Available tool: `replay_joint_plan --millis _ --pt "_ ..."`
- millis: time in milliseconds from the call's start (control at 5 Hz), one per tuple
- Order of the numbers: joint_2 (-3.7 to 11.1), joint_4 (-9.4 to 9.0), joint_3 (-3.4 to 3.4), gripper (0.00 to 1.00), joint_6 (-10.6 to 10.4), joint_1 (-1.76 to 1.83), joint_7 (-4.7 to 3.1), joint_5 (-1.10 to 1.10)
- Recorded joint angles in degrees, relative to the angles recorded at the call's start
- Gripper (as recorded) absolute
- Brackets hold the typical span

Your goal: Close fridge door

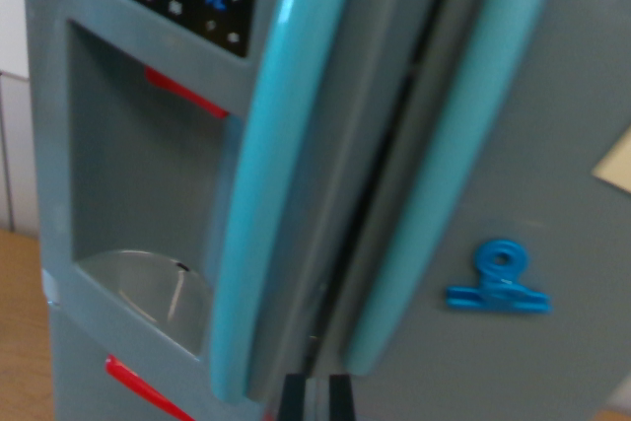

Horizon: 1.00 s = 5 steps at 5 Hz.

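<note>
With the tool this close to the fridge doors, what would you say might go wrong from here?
1. The tool sits right below the dark seam between the two teal handles, so its fingertips might slip into the gap rather than press a door.
2. A sideways drift could knock the blue clip off the right door.
3. The view is blurred, so whether the doors are fully shut is unclear.

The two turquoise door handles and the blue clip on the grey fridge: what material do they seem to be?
The turquoise door handles look like smooth moulded plastic, with soft glossy highlights along their curves. The blue clip shines brighter, so metal or glossy plastic; blur leaves it open.
</note>
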Motion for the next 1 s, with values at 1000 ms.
replay_joint_plan --millis 1000 --pt "13.69 8.15 2.02 1.00 0.0 0.00 0.00 0.00"
